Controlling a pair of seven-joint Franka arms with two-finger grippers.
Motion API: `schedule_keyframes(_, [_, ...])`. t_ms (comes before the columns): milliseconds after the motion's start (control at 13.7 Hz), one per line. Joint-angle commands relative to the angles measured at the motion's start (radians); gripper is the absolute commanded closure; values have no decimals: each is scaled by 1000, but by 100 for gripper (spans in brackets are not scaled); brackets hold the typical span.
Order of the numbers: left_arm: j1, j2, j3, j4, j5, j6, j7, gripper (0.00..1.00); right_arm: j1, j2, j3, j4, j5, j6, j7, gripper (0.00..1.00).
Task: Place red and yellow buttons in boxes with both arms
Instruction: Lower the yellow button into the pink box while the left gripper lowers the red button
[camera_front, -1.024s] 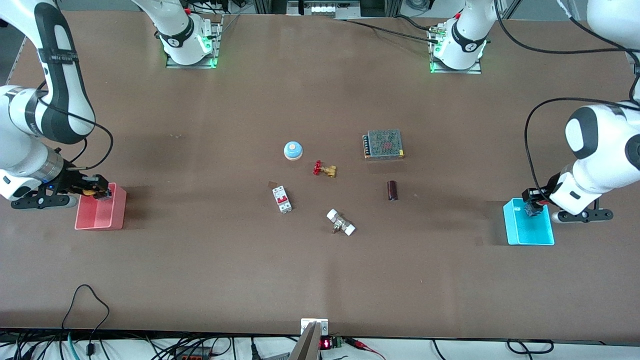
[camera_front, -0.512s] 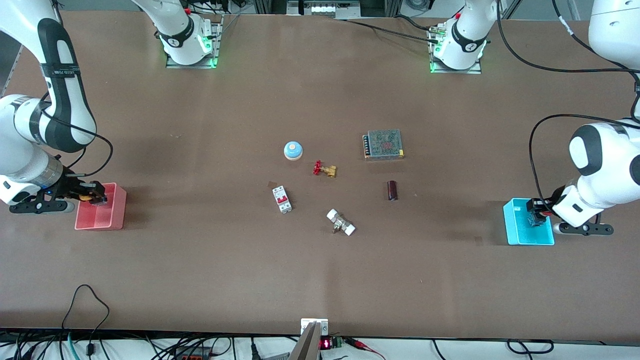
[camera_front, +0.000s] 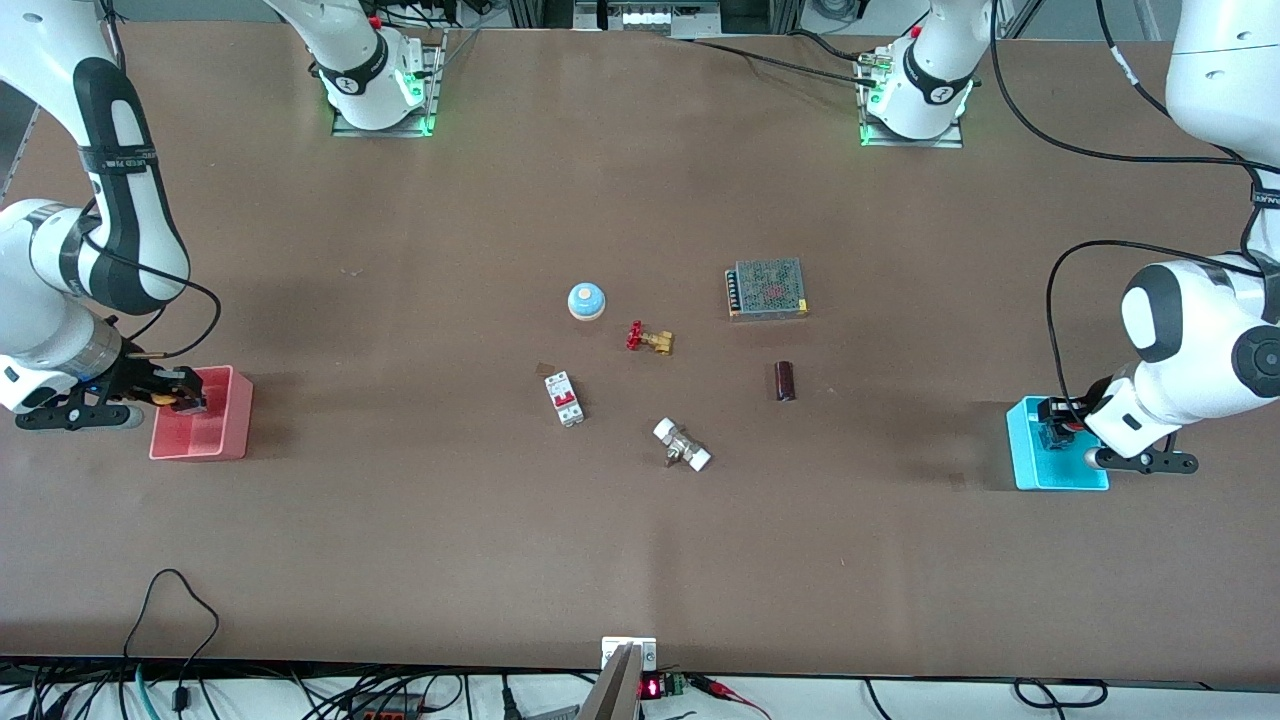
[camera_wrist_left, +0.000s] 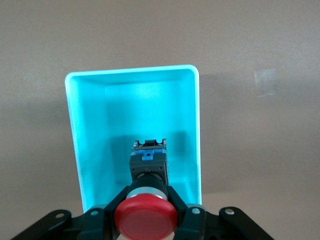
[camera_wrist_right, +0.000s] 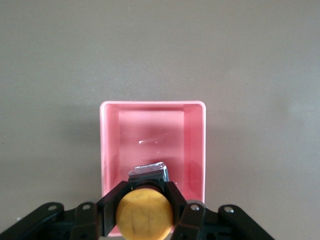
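My left gripper (camera_front: 1055, 432) is shut on the red button (camera_wrist_left: 146, 216), whose black base hangs inside the cyan box (camera_wrist_left: 87, 130) at the left arm's end of the table (camera_front: 1030, 470). My right gripper (camera_front: 188, 400) is shut on the yellow button (camera_wrist_right: 144, 215), whose black base hangs inside the pink-red box (camera_wrist_right: 192, 145) at the right arm's end of the table (camera_front: 215, 440). Both buttons are gripped at the neck below the cap. I cannot tell whether either base touches the box floor.
In the table's middle lie a blue-domed button (camera_front: 586, 300), a red-handled brass valve (camera_front: 648, 339), a grey mesh-topped box (camera_front: 767, 288), a dark cylinder (camera_front: 785, 381), a white breaker (camera_front: 564, 398) and a white-ended fitting (camera_front: 682, 445).
Both grippers have sunk lower with their buttons, deeper into the boxes. The left gripper also shifted slightly toward the table's front edge over the cyan box.
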Motion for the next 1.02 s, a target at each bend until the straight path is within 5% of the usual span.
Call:
schedule_keyframes(0, [22,28,-7,30,19,2,35,90,-8,31,3,21,17,32,-29,80])
schedule_keyframes(366, [29,49,-7,28,19,5,37,89,-10,53,4,22,26,45,-29,78])
schedule_keyframes(439, [29,54,-7,28,19,8,37,78,-10,55,3,22,33,46,-29,78])
schedule_keyframes(659, [29,52,-7,26,21,49,35,0,-10,70,4,22,35,71,-29,78])
schedule_keyframes(951, [29,39,-9,26,16,49,29,0,-10,82,4,22,43,80,-29,74])
